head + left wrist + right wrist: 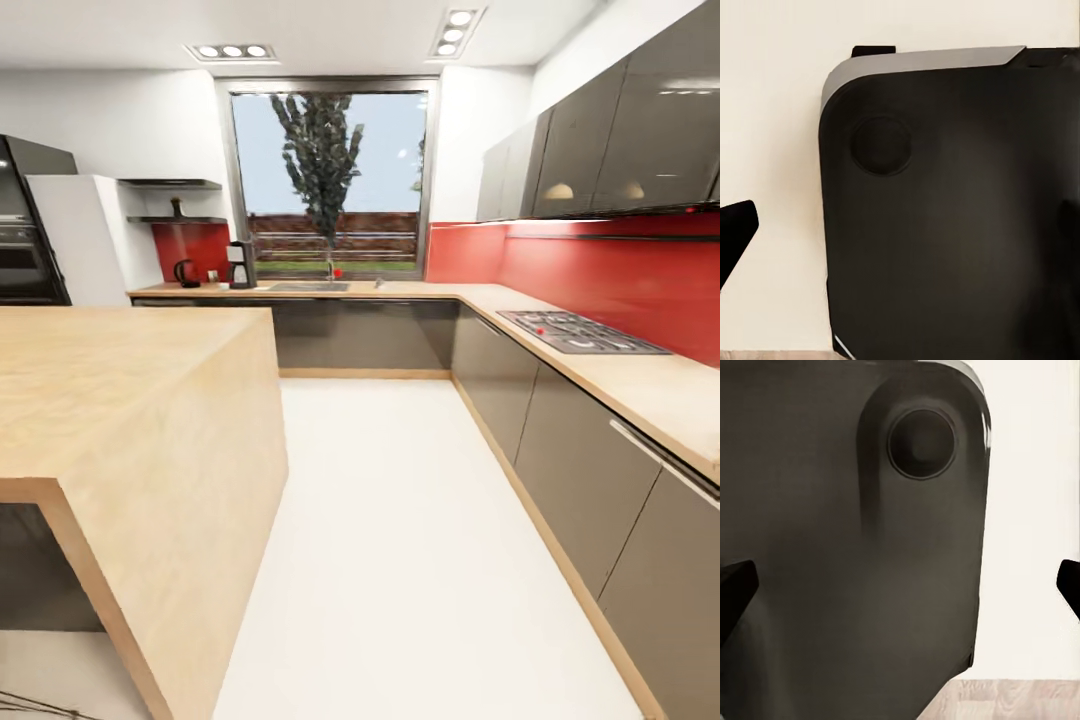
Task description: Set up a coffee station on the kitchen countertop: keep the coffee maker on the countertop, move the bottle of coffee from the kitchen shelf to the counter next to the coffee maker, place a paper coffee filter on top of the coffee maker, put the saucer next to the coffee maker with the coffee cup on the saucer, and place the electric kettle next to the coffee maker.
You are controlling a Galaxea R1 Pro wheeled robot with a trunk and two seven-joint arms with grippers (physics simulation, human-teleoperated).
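Across the kitchen, the coffee maker (241,265) stands near the far surface's (420,291) left end, just left of the sink (308,286), with the electric kettle (186,272) near it, further left. The bottle of coffee (177,207) sits on the kitchen shelf (176,220) above. Only dark fingertips (735,592) show at the wrist views' edges; I cannot tell either hand's state.
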